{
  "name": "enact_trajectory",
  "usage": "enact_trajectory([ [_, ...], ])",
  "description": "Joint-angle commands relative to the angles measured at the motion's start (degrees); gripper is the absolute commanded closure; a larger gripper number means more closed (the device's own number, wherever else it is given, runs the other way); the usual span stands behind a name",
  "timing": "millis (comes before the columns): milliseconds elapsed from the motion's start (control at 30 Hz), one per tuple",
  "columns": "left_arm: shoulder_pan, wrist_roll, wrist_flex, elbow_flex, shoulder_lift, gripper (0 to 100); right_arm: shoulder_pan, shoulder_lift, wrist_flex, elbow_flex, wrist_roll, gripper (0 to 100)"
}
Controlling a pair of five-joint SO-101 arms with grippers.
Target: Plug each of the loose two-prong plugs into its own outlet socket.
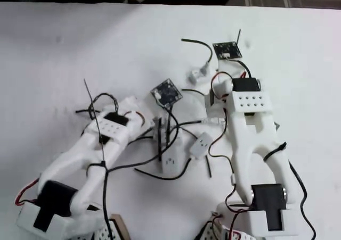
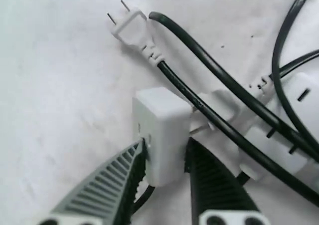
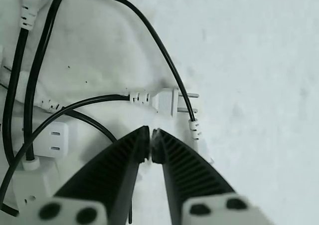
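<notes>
Left wrist view first: the left gripper (image 2: 167, 145) is pinching a white outlet block (image 2: 159, 120) from both sides. Our guess is that it's holding the block steady so a plug can get pushed in without the block skating across the table (image 2: 55, 110). A loose plug (image 2: 128, 26) lies near, just past the block, with its prongs pointing away from it, so it'd need turning round before it goes anywhere. Over on the right wrist view, the right gripper (image 3: 150, 144) has its fingers pressed nearly together with nothing between them, tips just short of a second plug (image 3: 164, 101) lying flat. It looks lined up for a grab, though it would have to spread first. Another socket (image 3: 52, 137) sits off to the side, slots up. Now the annoying bits: we can't make out the slotted face of the held block, since it's turned mostly away from the camera. A thin cable crosses the second plug's prongs, so it's hard to say if they're free. Most cords run off frame, and we honestly can't tell which plug belongs to which socket.
</notes>
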Motion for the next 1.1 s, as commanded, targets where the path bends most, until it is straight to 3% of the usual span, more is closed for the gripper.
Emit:
enact_trajectory([
  [0,-0.6,0.4,0.5,-2.7,-0.8,96,0.4,-0.4,-0.9,-0.4,-0.2,98.0],
  [333,-6.5,0.4,4.1,-2.7,-10.0,98,0.4,-0.4,-1.0,-0.4,-0.1,98.0],
  [600,-12.6,0.4,4.7,-10.3,-3.9,97,0.4,-0.4,-1.9,-0.3,-0.1,98.0],
  [833,-19.6,0.9,4.7,-15.6,4.2,73,0.4,-0.4,-1.9,-0.3,-0.1,98.0],
  [1067,-21.8,0.4,4.6,-25.1,16.6,77,0.4,-0.4,-1.9,-0.3,-0.1,98.0],
])
